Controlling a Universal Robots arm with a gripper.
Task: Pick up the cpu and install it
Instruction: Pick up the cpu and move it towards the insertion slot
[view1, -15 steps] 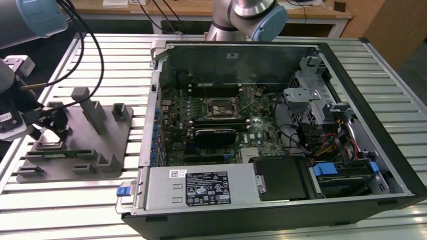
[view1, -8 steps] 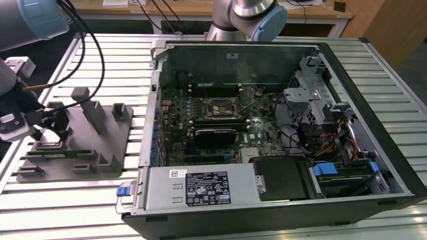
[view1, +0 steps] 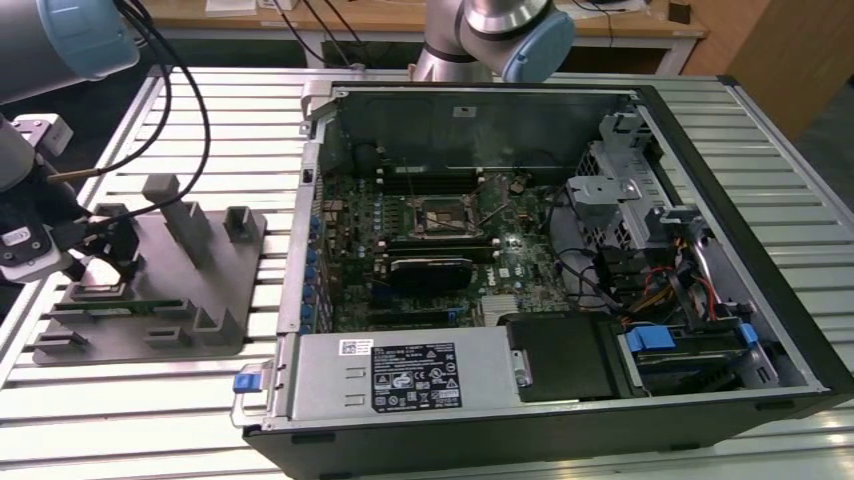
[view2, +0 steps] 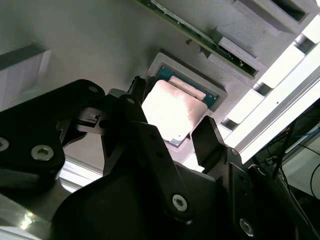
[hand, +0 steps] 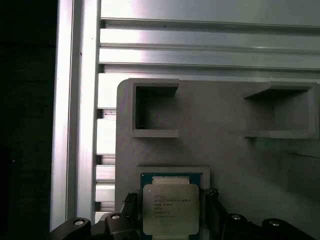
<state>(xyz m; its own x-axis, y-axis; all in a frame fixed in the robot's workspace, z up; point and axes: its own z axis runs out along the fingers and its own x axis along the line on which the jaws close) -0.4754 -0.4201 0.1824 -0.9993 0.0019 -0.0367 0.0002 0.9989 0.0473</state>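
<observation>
Gripper (view2: 172, 117) over the cpu (hand: 171, 209) in its tray pocket, claw spread and holding nothing

The cpu lies flat in a recessed pocket (hand: 172, 171) of the grey tray (view1: 200, 300), toward nine o'clock from the computer case (view1: 747, 200) in the exterior view. Both wrist views show fingers (hand: 214, 212) flanking it, with gaps either side. Judgement: a sound grasp needs the jaws centred, square to opposite edges and closing evenly, chip kept level. Printed lines mark the cpu lid, and a white label (view1: 414, 378) sits at the case's six o'clock; neither is transcribed
</observation>
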